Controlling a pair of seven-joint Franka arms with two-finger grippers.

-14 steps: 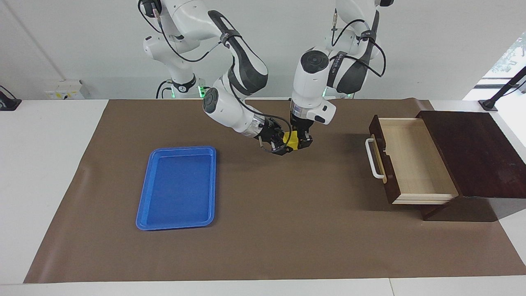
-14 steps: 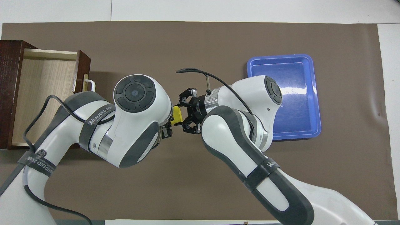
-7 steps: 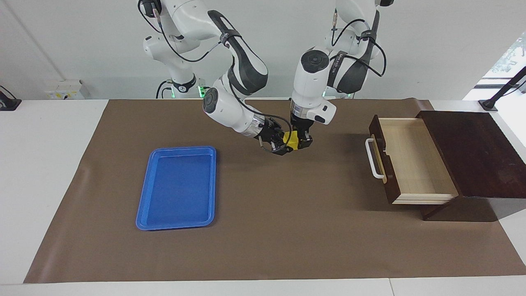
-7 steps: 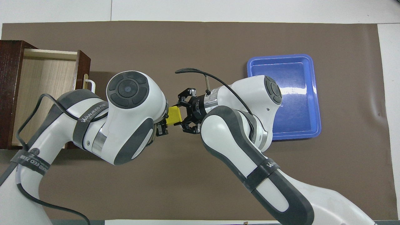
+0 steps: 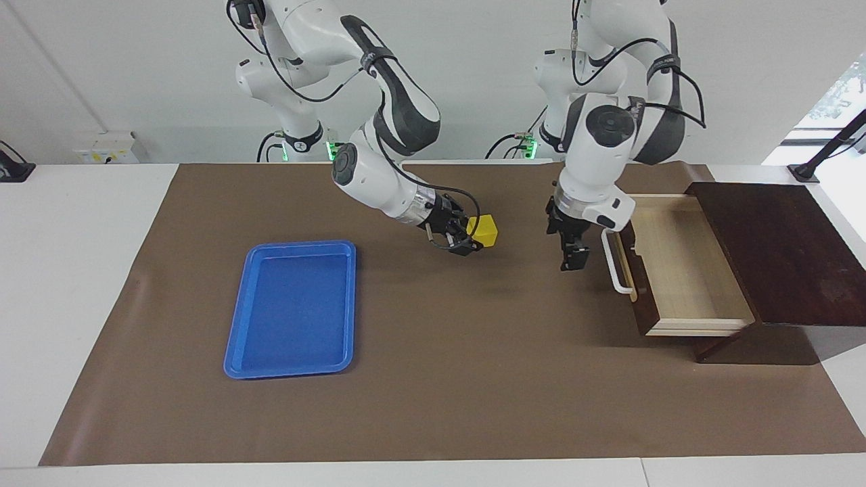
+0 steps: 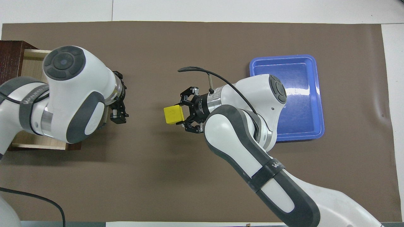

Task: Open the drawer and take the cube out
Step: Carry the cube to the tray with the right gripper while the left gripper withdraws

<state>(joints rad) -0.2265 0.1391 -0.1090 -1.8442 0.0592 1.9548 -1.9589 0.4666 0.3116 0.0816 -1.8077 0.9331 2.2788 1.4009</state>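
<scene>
My right gripper [image 5: 477, 238] is shut on the yellow cube [image 5: 485, 229] and holds it above the brown mat at the table's middle; the cube also shows in the overhead view [image 6: 173, 114], at the right gripper's [image 6: 180, 114] tip. My left gripper [image 5: 570, 256] is open and empty, above the mat just in front of the drawer [image 5: 683, 270]. The drawer is pulled open, and its pale interior is bare. Its white handle [image 5: 614, 260] is close beside the left gripper. In the overhead view my left arm covers most of the drawer [image 6: 30, 60].
A flat blue tray [image 5: 294, 308] lies on the mat toward the right arm's end of the table, with nothing in it; it also shows in the overhead view [image 6: 300, 78]. The dark wooden box [image 5: 778, 250] holds the drawer at the left arm's end.
My left gripper has let go of the cube and moved away to the front of the drawer. My right gripper has kept the cube and stayed in place.
</scene>
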